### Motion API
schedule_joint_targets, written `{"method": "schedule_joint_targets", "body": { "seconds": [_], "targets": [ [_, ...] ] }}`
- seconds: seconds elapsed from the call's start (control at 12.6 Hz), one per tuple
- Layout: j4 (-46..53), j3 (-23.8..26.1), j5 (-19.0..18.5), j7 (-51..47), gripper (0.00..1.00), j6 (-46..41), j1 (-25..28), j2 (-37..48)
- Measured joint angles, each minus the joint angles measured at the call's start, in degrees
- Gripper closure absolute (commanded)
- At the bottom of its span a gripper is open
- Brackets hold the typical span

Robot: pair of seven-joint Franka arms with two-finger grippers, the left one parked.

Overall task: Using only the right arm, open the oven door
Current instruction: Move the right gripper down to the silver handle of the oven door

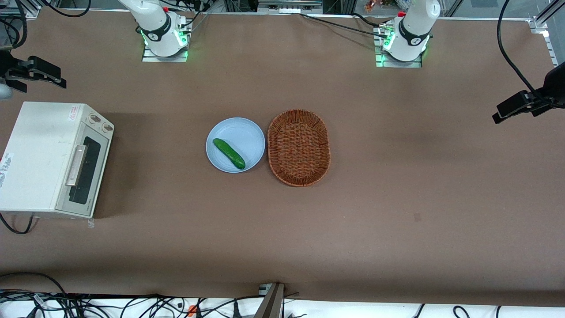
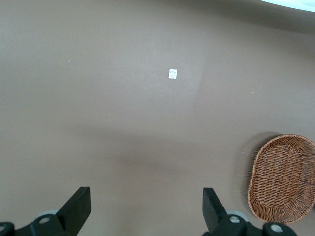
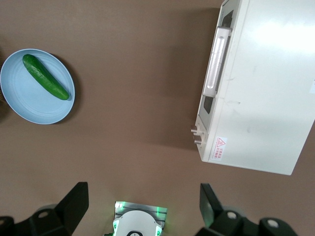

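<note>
Brown matting covers the whole desk (image 1: 397, 198), with aluminium framing at the far edge and loose cables trailing along the near one. From the front we see the cream toaster oven (image 1: 39, 154) at the working arm's end of the desk. Its oven door (image 1: 84, 176) is closed and faces the middle of the desk, with the bar handle (image 1: 76, 165) along the door's upper edge and two knobs (image 1: 100, 123) beside it on the side farther from the camera. The right arm (image 1: 156, 26) holds its jaws in the air, well apart from the oven and farther from the camera than it. A blue plate (image 1: 247, 132) carrying a cucumber (image 1: 228, 153) sits mid-desk, just beside a wicker basket (image 1: 299, 148). The parked arm's wrist camera shows only bare matting, a small white sticker (image 2: 173, 73) and part of the basket. From the working wrist we look down on the oven roof and the handle, and the jaws are spread wide with nothing between them. We judge the main risks to be these: the handle stands close to the door, so a finger may strike the frame or glass rather than hook the bar. The oven looks light and may slide or tip if pulled outward rather than downward. A smooth bar could also slip free, letting the door drop hard.
</note>
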State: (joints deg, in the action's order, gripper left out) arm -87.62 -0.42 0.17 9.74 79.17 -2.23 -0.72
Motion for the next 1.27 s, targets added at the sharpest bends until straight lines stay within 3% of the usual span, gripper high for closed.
{"method": "schedule_joint_targets", "body": {
  "seconds": [0.32, 0.48, 0.55, 0.71, 0.87, 1.03, 1.11, 1.27],
  "targets": [
    [-0.1, 0.1, 0.0, -0.6, 0.02, 0.5, 1.8, -4.2],
    [-0.2, 0.1, 0.0, -2.4, 0.09, 1.8, 2.8, -7.2],
    [-0.2, 0.1, -0.1, -3.6, 0.16, 2.4, 3.0, -8.7],
    [-0.2, 0.1, -1.2, -4.8, 0.44, 3.9, 3.1, -11.3],
    [-0.2, 0.1, -3.8, -5.8, 0.70, 4.9, 4.0, -13.1],
    [-0.1, 0.2, -7.2, -10.0, 0.89, 5.0, 6.8, -14.4],
    [-0.2, 0.2, -8.7, -11.5, 0.97, 5.0, 8.4, -15.2],
    [-0.2, 0.3, -11.1, -12.4, 1.00, 5.5, 10.4, -17.1]
  ]
}}
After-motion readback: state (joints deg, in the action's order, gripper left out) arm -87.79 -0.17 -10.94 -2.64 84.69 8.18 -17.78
